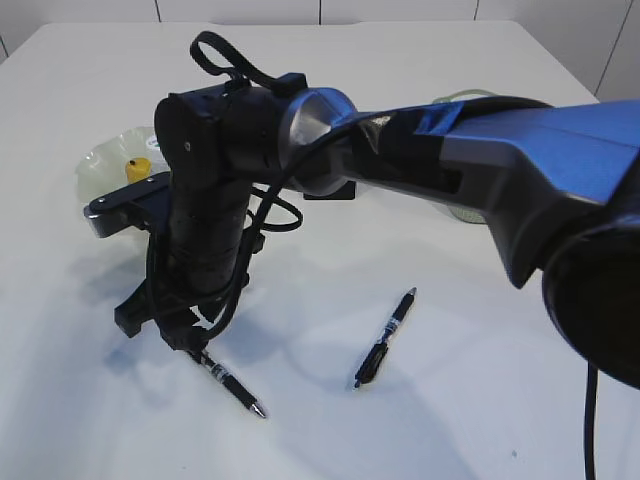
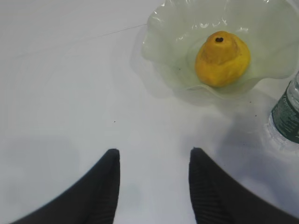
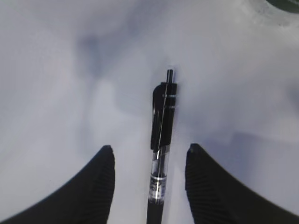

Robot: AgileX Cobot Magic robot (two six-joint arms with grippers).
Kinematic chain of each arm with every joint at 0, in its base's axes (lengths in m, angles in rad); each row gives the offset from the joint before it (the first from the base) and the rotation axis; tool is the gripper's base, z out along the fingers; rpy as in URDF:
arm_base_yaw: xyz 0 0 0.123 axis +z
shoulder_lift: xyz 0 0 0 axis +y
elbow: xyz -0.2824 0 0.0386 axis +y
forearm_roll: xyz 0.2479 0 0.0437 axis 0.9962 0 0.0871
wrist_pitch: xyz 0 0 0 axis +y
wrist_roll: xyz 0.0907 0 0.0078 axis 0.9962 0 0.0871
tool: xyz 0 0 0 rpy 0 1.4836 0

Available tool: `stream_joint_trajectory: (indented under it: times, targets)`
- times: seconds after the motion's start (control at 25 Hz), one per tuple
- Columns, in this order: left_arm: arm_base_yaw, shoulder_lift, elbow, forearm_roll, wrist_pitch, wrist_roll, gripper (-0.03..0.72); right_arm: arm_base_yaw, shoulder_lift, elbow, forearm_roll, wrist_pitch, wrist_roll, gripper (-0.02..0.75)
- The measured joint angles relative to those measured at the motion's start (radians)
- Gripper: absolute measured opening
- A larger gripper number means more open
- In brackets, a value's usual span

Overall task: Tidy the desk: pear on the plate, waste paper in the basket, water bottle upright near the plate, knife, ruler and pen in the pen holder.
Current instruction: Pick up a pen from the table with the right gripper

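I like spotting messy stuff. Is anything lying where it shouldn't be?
Yes. Two pens lie loose on the white table: one pen under the right end effector, whose fingers straddle it, and another pen nearby. The pear already sits on its plate.

Matt white bench (image 1: 480, 420); translucent glossy plate (image 2: 163, 32); clear-barrelled plastic pen (image 3: 161, 154); ribbed matt black fingers (image 3: 93, 186)

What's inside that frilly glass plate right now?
The wavy-edged translucent plate holds one yellow pear, stem end up, and nothing else is visible on it. The glass under the pear is covered, and the plate's right edge is cut off.
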Motion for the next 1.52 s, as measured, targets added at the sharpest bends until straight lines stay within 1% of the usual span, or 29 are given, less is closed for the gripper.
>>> stream_joint_trajectory:
  times: [0.16, 1.0, 1.44, 1.52]
  targets:
    - [0.000, 0.000, 0.000, 0.000, 0.000, 0.000, 0.340, 0.000, 0.024, -0.024, 0.000, 0.003, 0.000, 0.367]
    - [0.000, 0.000, 0.000, 0.000, 0.000, 0.000, 0.340, 0.000, 0.094, -0.028, -0.020, 0.047, -0.011, 0.368]
    - [0.000, 0.000, 0.000, 0.000, 0.000, 0.000, 0.340, 0.000, 0.094, -0.028, -0.085, 0.060, -0.011, 0.368]
    - [0.000, 0.000, 0.000, 0.000, 0.000, 0.000, 0.340, 0.000, 0.094, -0.028, -0.092, 0.062, -0.011, 0.357]
